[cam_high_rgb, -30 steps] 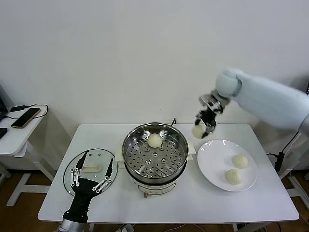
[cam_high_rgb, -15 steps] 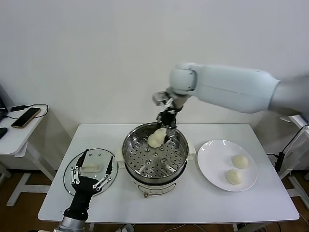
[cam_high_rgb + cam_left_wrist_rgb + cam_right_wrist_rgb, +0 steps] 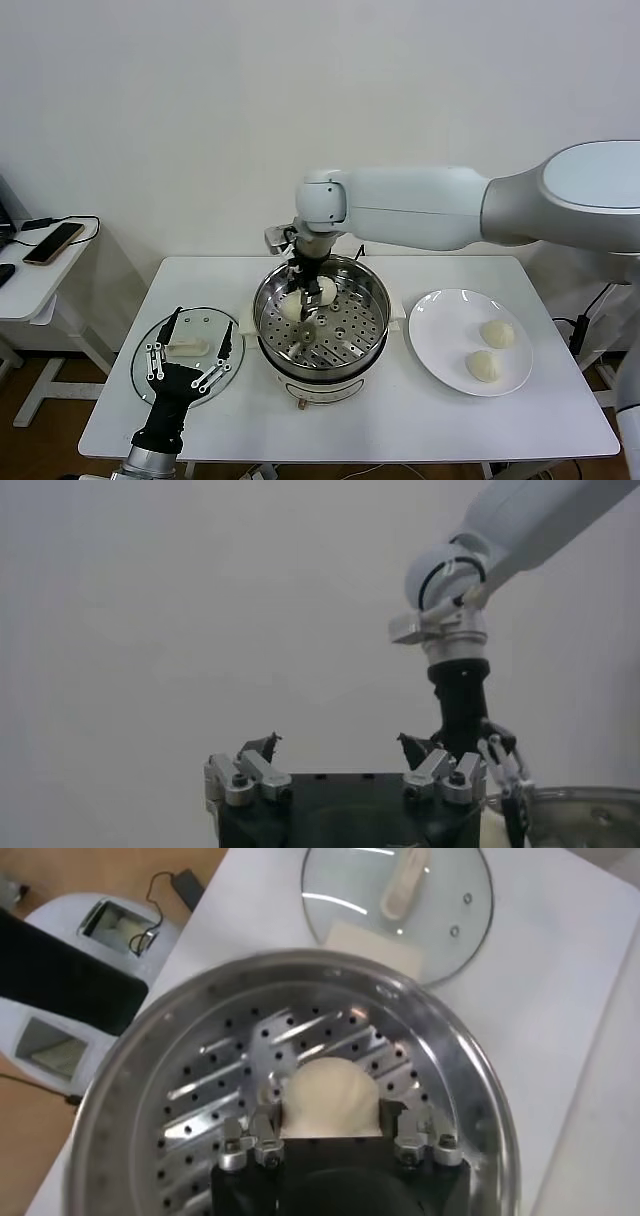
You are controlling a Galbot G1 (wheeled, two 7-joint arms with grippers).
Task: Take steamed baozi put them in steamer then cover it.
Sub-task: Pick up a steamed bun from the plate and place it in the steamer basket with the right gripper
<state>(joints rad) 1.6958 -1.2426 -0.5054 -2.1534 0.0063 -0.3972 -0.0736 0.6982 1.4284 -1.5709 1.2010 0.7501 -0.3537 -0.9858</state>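
**Now over the steamer with a bun**

Inside the steamer (image 3: 320,318) our right claw (image 3: 300,300) grasps 1 bun (image 3: 330,1100) just above the tray, beside another bun (image 3: 324,289). 2 buns (image 3: 497,334) lie on the plate (image 3: 440,345). Our left claw (image 3: 188,362) hangs spread wide over the lid (image 3: 150,345) on the counter (image 3: 400,420).

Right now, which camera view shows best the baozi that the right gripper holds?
The right wrist view: the held baozi fills the middle, between the right gripper fingers, over the steamer tray. The head view shows it small, partly hidden. The left wrist view shows only part of it.
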